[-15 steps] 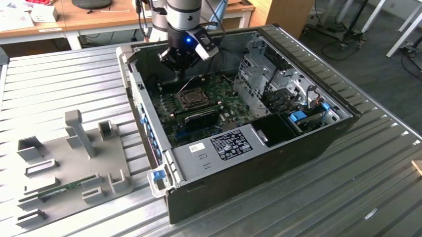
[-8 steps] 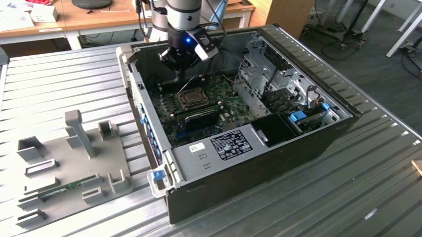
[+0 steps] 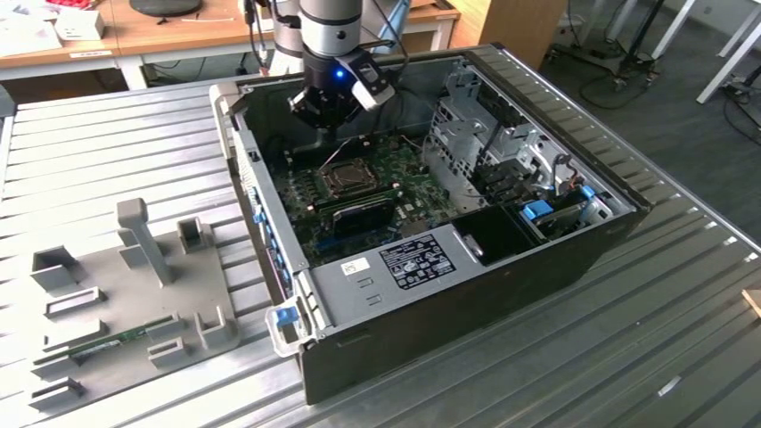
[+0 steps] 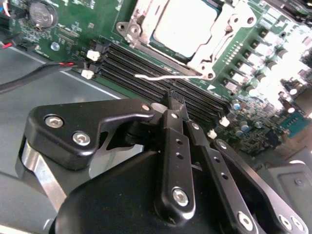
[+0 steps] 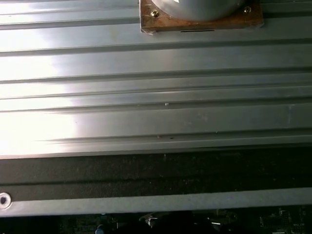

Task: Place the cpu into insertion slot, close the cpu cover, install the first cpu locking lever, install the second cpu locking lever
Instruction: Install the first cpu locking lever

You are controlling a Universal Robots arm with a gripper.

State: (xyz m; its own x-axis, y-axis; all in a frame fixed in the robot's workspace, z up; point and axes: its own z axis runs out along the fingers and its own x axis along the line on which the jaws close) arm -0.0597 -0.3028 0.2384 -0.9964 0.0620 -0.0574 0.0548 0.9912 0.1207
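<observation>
In the exterior view my gripper (image 3: 323, 118) hangs inside the open computer case, just above and behind the insertion slot (image 3: 347, 179) on the green board. The second wrist view shows the pale cpu (image 4: 185, 22) lying flat in the socket. The silvery cpu cover (image 4: 214, 41) lies down around it. A thin wire locking lever (image 4: 165, 76) runs along the socket's edge nearest the memory slots, its free end sticking out. The gripper (image 4: 176, 103) is shut and holds nothing, its fingertips a short way from that lever over the memory slots.
Long black memory slots (image 4: 146, 68) lie between gripper and socket. A red-black cable (image 4: 39, 73) and a coin battery (image 4: 40, 13) sit to one side. Drive cages (image 3: 476, 134) fill the case's right in the exterior view. A grey fixture plate (image 3: 131, 294) rests on the ribbed table (image 5: 156, 97).
</observation>
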